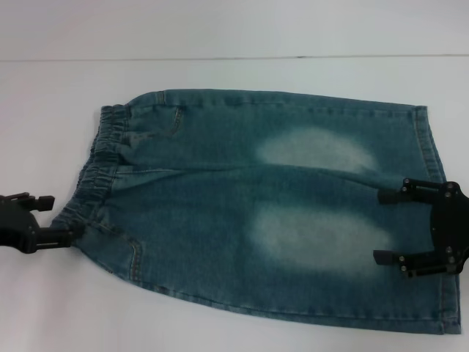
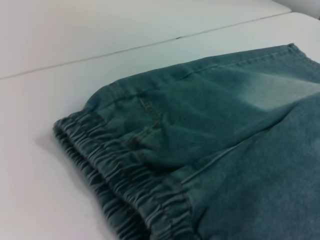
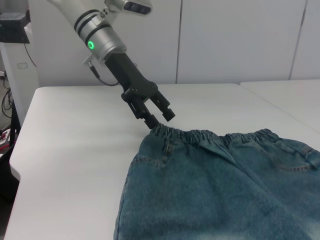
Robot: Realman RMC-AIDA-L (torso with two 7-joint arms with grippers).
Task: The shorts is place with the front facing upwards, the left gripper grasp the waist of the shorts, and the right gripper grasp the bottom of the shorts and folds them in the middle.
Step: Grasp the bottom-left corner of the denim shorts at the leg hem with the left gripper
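Note:
The blue-green denim shorts (image 1: 242, 205) lie flat, front up, with two pale ovals showing. The ruffled waist (image 1: 102, 161) is at the left and the stitched bottom hems (image 1: 432, 147) at the right. My left gripper (image 1: 62, 218) is open at the near corner of the waist, its lower finger touching the band; it also shows in the right wrist view (image 3: 159, 117) at the waistband's end (image 3: 210, 136). My right gripper (image 1: 377, 227) is open just above the cloth near the hems, fingers pointing toward the waist. The left wrist view shows the waistband (image 2: 125, 175) close up.
The shorts lie on a white table (image 1: 220, 315) with a seam line (image 1: 220, 59) behind them. In the right wrist view, the table's edge (image 3: 20, 165) runs beside the left arm, with white cabinet doors (image 3: 240, 40) behind.

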